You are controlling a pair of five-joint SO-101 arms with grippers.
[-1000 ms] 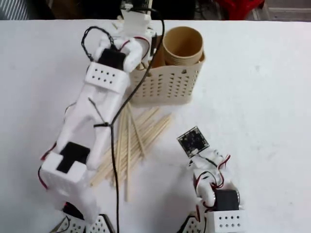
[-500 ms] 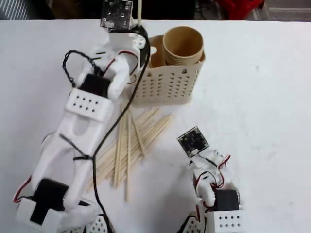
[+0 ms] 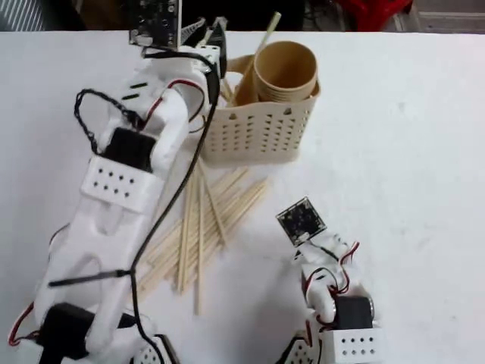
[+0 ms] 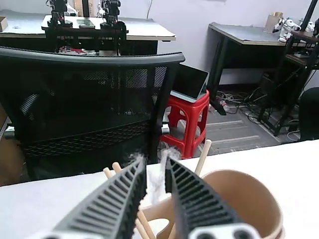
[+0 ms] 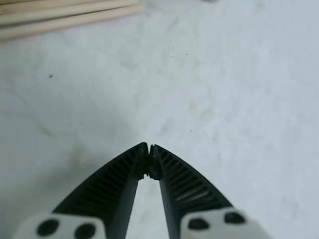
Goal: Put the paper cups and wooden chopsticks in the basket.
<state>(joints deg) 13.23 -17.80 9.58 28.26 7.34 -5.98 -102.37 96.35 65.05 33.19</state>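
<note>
1. Brown paper cups (image 3: 286, 70), nested in one stack, stand upright in the right part of the cream perforated plastic basket (image 3: 261, 135). The basket sits at the far middle of the white bench (image 3: 409, 167).
2. The basket's left part holds pale wooden chopsticks (image 4: 113, 170) standing on end. One leaning chopstick (image 3: 267, 32) rests against the cup stack, its tip above the cup rim.
3. A loose pile of wooden chopsticks (image 3: 198, 220) lies flat on the bench just in front of the basket. The sticks fan out toward the near side.
4. The left arm (image 3: 129, 174) stretches across the bench to the basket's far left corner. The left end effector (image 3: 206, 32) hovers over the chopsticks standing inside. In the left wrist view its jaws are slightly spread, with nothing between them, and the cup rim is just beyond.
5. The right arm (image 3: 333, 296) is folded low at the near edge. The right end effector (image 5: 149, 148) points down at bare bench. Its jaws are pressed together at the tips and pinch nothing. Ends of the loose pile lie farther off.
</note>
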